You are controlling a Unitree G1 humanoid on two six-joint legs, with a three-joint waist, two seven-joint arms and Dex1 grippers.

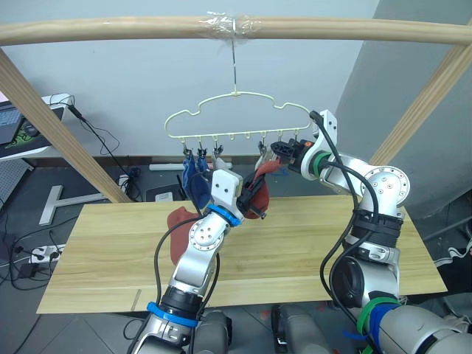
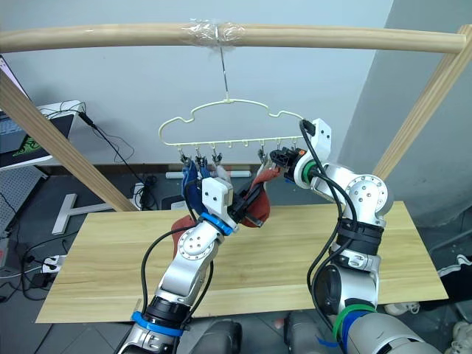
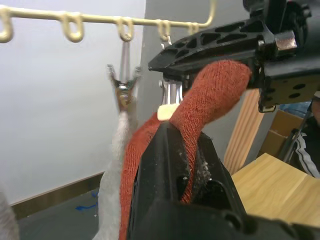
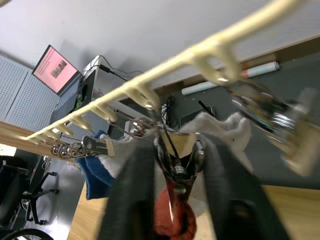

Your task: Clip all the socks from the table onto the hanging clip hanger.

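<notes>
Fingers of the left gripper (image 1: 251, 198) are clamped on a rust-red knitted sock (image 3: 200, 100), its long axis rising to the small silver metal clip (image 4: 176, 167) directly above them. Right gripper (image 1: 284, 151) fingers pinch that clip, nearer it. Beyond, grey sock (image 3: 117, 165) hangs on the cream wire hanger (image 1: 236, 110); counter (image 1: 295, 243) lies below.

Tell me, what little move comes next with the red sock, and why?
Probably the left gripper nudges the red sock up a little further into the clip and the right gripper lets it snap shut, because its fingers squeeze that clip and the sock's tip sits just under it.
</notes>
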